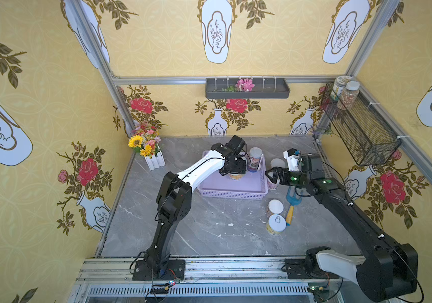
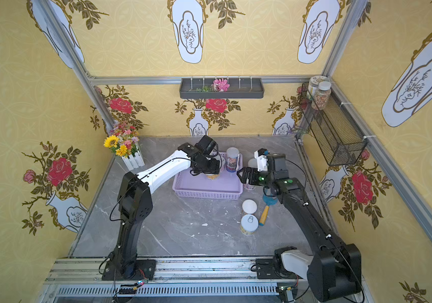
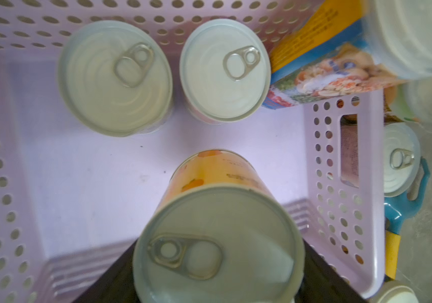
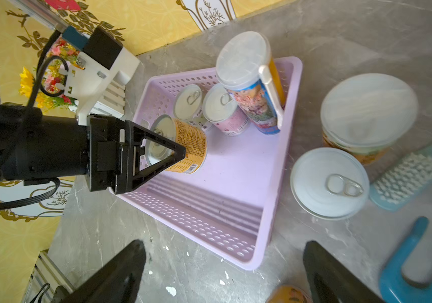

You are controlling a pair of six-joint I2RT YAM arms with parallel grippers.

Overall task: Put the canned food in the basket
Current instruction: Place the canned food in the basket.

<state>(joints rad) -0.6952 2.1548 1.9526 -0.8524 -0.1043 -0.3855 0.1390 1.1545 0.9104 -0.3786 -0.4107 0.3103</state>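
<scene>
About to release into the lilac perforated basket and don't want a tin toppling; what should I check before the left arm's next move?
1. Left gripper shut on the orange-labelled cylindrical tin: ok.
2. Tin inside the lilac perforated plastic basket walls: ok.
3. Tin's base resting on the floor: cannot tell.
4. Gap to the two upright silver-lidded tins: ok.
5. Right gripper open, apart from the held tin: ok.

you see the basket (image 3: pixel 369 157) as smooth lilac plastic, punched with holes and faintly glossy. the orange can (image 3: pixel 217 236), lower centre of the left wrist view, has a dull silvery metal lid and a satin printed label. the tall can (image 4: pixel 256 105) wears a cloudy translucent plastic cap. the tabletop (image 1: pixel 196 230) looks like polished grey marble.
</scene>
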